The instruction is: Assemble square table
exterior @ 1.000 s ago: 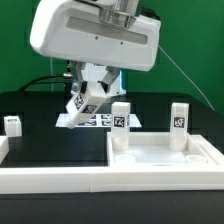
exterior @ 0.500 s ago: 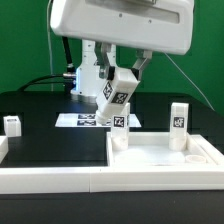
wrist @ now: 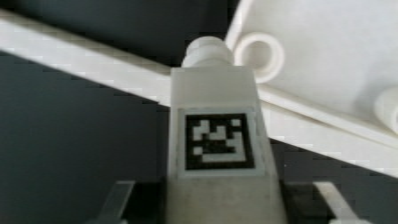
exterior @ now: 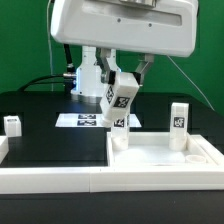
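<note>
The white square tabletop [exterior: 165,158] lies at the exterior view's right, with raised rims. Two white tagged legs stand on it, one at its far left corner [exterior: 119,130] and one at its far right [exterior: 179,118]. My gripper [exterior: 122,84] is shut on a third leg [exterior: 121,100], which hangs tilted in front of the far left leg. In the wrist view the held leg [wrist: 217,130] sits between my fingers [wrist: 125,203], its pegged tip next to a round hole [wrist: 263,52] in the tabletop [wrist: 338,60]. A fourth leg [exterior: 12,124] lies end-on at the exterior view's far left.
The marker board [exterior: 80,121] lies on the black table behind the held leg. A long white border bar [exterior: 50,178] runs along the front, and another [exterior: 3,150] is at the left edge. Cables hang behind the arm.
My gripper has carried the leg from above the marker board toward the exterior view's right, to above the tabletop's near left corner. It is still moving.
</note>
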You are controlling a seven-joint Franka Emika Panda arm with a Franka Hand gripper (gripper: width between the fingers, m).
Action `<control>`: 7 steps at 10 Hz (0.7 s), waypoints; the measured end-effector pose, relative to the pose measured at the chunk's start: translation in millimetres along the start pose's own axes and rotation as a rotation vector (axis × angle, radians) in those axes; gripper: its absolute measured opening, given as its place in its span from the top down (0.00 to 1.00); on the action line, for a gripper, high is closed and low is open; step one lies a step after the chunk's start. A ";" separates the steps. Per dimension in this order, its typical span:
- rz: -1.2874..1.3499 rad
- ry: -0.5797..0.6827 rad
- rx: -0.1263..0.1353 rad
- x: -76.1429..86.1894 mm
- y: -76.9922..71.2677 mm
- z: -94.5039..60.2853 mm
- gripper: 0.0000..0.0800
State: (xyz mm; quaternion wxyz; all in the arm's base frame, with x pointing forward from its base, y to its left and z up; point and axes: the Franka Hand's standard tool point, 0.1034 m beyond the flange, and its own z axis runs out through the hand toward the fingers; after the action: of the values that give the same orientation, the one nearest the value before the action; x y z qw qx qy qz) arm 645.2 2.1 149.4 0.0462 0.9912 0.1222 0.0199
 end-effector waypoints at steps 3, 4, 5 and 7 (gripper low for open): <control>0.083 0.010 0.049 7.4 -33.7 0.9 0.64; 0.113 0.020 0.073 10.4 -34.3 -1.2 0.64; 0.122 0.030 0.070 11.9 -30.3 -2.4 0.64; 0.121 0.051 0.062 13.3 -29.3 -0.8 0.64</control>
State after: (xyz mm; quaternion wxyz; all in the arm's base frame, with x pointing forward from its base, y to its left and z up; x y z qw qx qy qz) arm 651.0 33.7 147.8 0.0112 0.9969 0.0637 0.0440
